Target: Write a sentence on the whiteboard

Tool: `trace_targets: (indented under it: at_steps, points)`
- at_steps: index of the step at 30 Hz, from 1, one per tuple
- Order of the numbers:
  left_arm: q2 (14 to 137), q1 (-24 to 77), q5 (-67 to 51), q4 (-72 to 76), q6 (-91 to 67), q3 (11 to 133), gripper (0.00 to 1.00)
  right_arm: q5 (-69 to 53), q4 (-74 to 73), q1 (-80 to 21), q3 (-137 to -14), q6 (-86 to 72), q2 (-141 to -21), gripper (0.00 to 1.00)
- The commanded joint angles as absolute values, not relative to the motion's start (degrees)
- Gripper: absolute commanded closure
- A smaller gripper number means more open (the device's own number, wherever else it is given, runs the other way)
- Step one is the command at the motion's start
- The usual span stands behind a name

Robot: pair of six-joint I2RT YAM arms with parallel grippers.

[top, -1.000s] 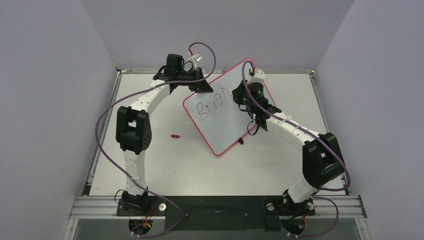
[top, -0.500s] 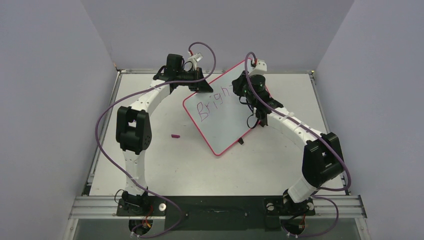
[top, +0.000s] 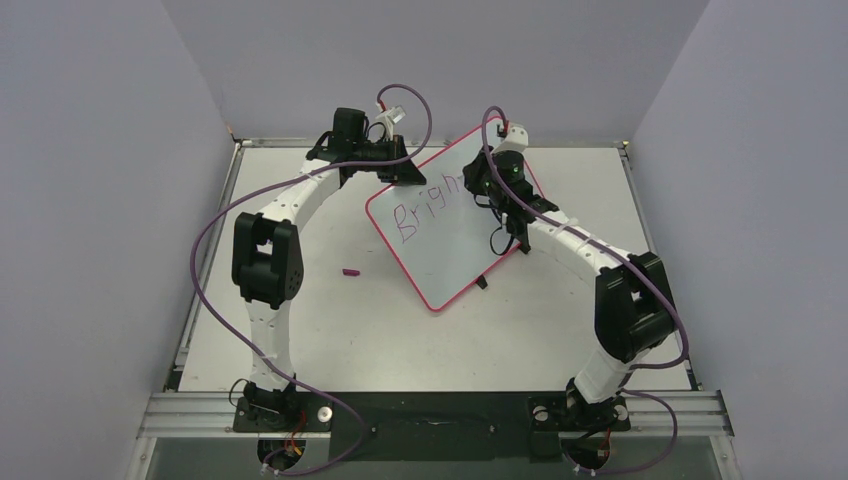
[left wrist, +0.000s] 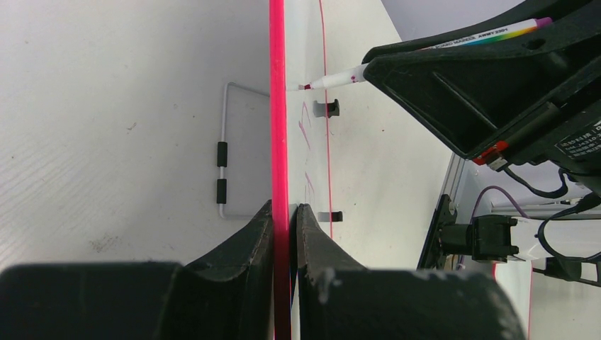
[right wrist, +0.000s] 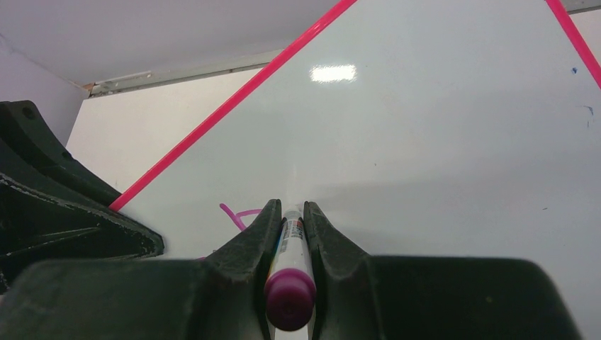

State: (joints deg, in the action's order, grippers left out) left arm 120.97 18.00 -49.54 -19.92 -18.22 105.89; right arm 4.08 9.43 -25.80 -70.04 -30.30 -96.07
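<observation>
We see the whiteboard point(top: 455, 240) on the bench point(top: 330, 320), long axis slanting near-left to far-right, left gripper point(left wrist: 285, 209) pinching its far frame, right gripper point(right wrist: 290, 212) clamped around a marker point(right wrist: 290, 283) whose tip touches the end of the sentence point(top: 420, 212).

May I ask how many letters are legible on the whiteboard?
5 letters: B, r, i, g, h, slanting up the whiteboard's upper part; a sixth may be hidden under the right tool.

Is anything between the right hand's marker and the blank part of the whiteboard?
Nothing visible. The marker in the right hand has its tip at the whiteboard; the left hand grips only the board's edge.
</observation>
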Motion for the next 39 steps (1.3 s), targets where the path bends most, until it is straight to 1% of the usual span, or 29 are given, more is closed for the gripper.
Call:
trace_targets:
  at_steps: [1, 19, 31, 39]
  points:
    - [117.83, 19.51, -49.86, -18.68, -13.45, 105.85, 1.00, 3.64, 12.36, -25.10, -72.43, -30.64, -96.40, 1.00]
    - [118.08, 19.51, -49.96, -18.75, -13.45, 105.83, 1.00, 2.99, 11.21, -23.38, -75.17, -30.07, -98.85, 1.00]
    - [117.88, 19.51, -49.94, -18.72, -13.45, 105.73, 1.00, 3.10, 10.37, -23.60, -75.10, -29.53, -95.71, 1.00]
    - [117.66, 19.51, -50.07, -18.58, -13.53, 105.60, 1.00, 2.51, 9.98, -24.24, -77.17, -29.64, -96.61, 1.00]
